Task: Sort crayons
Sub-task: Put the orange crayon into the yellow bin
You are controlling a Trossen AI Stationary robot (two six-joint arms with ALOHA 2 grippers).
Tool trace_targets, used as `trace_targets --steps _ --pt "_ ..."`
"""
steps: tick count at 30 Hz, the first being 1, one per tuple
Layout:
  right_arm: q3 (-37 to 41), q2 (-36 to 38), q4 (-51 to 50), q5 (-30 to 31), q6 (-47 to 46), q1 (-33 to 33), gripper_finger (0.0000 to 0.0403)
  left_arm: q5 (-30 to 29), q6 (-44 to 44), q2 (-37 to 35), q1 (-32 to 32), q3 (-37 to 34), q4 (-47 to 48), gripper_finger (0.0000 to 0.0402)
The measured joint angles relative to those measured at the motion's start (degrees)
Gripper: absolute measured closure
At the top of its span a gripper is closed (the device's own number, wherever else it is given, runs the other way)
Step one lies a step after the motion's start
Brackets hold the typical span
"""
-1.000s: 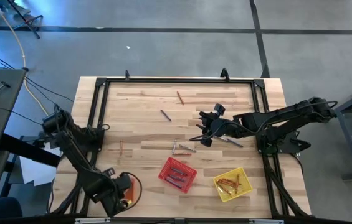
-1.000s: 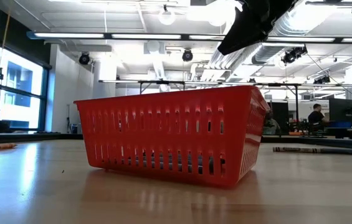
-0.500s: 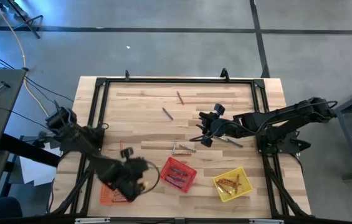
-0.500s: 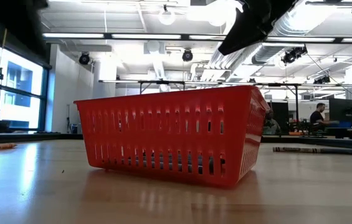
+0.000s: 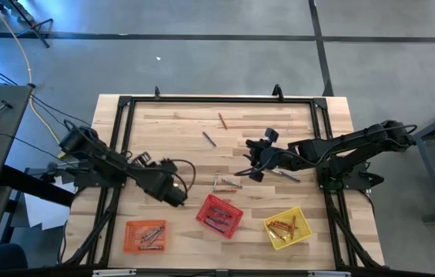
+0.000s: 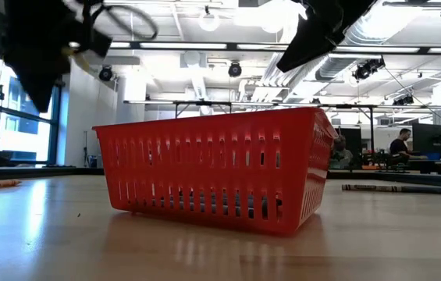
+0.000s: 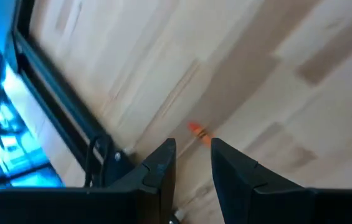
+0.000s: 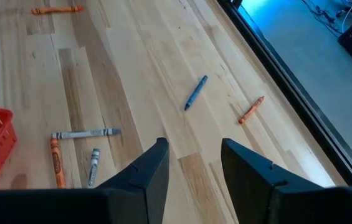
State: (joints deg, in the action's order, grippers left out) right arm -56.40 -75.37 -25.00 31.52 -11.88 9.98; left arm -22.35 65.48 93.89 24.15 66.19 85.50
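We find loose crayons (image 5: pixel 227 184) at table centre, with a blue one (image 5: pixel 208 138) and an orange one (image 5: pixel 222 120) toward 12 o'clock. The red basket (image 5: pixel 219 215) at 6 o'clock, the yellow basket (image 5: pixel 286 228) at 5 o'clock and the orange basket (image 5: pixel 146 235) at 7 o'clock each hold crayons. The right gripper (image 5: pixel 252 165) hovers empty, fingers apart, near the loose group. The left gripper (image 5: pixel 177 196) hovers at 8 o'clock, its fingers narrowly parted and empty, above one orange crayon (image 7: pixel 198 132).

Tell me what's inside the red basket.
The red basket holds several crayons, dark bluish or grey from above. The low view shows only dark shapes low behind the mesh. Their number is unclear, and any lying underneath are covered.
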Motion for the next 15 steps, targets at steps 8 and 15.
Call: trace_targets --steps 8,15 --pt "0.0 0.0 -1.37 -0.01 1.33 0.01 0.0264 0.38 11.19 -14.07 1.11 -13.78 -11.93 0.0312" --pt "0.0 0.0 -1.34 0.0 1.84 0.01 0.0264 5.21 25.77 -26.87 2.69 -24.76 -15.2 0.0312"
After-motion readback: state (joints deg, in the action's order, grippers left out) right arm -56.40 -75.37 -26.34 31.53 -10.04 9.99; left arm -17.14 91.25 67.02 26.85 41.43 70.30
